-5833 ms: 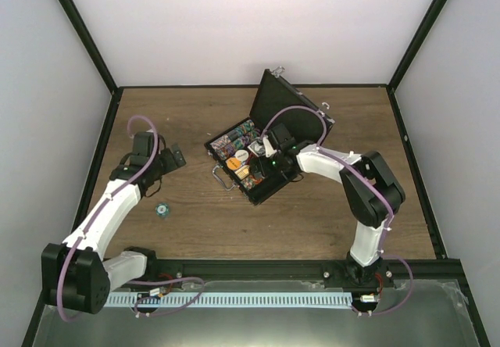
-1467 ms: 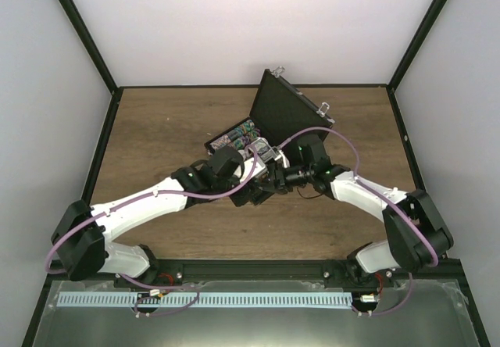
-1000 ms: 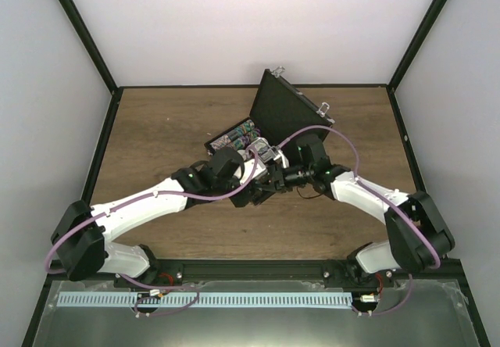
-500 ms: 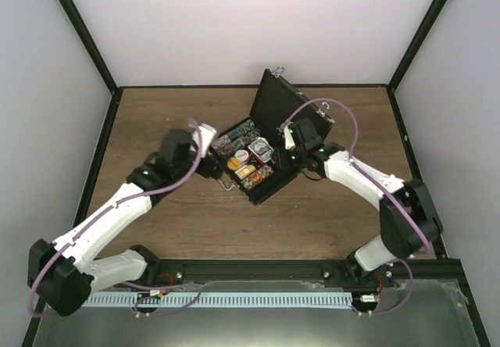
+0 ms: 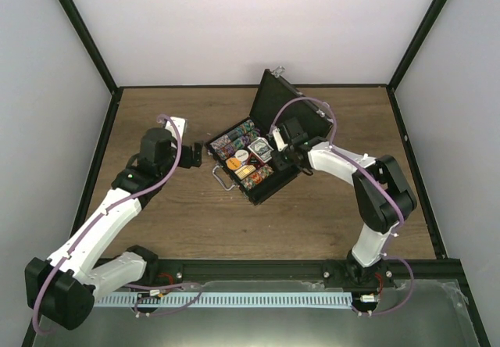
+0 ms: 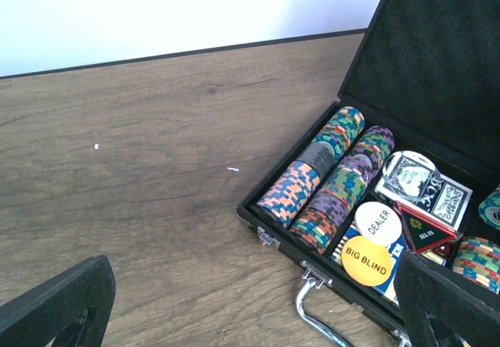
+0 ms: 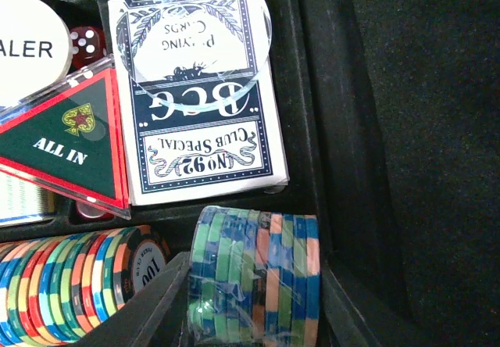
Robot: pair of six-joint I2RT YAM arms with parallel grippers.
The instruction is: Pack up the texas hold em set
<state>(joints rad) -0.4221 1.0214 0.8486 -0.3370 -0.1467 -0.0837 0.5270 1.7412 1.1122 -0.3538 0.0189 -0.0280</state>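
Note:
The black case (image 5: 262, 194) lies open mid-table with its lid (image 5: 283, 106) raised. It holds rows of poker chips (image 6: 322, 177), a white DEALER button (image 6: 378, 220), an orange BIG BLIND button (image 6: 367, 259) and a blue-backed card deck (image 7: 203, 120). My left gripper (image 5: 194, 155) hangs open just left of the case, over bare wood near the silver handle (image 6: 316, 316). My right gripper (image 7: 254, 308) is down in the case's right end. It is shut on a plastic-wrapped stack of green, blue and orange chips (image 7: 258, 273), beside another chip row (image 7: 70, 284).
A red-edged ALL IN triangle (image 7: 66, 140) and red dice (image 7: 84, 41) lie beside the deck, and a clear round disc (image 7: 195, 50) rests on it. The foam-lined lid (image 6: 437, 58) stands behind the tray. Black frame posts and white walls surround the wooden table (image 5: 172, 112).
My left arm has drawn back leftward out of the case and its jaws have opened wide. My right gripper has shifted toward the case's right end and shut on the wrapped chips.

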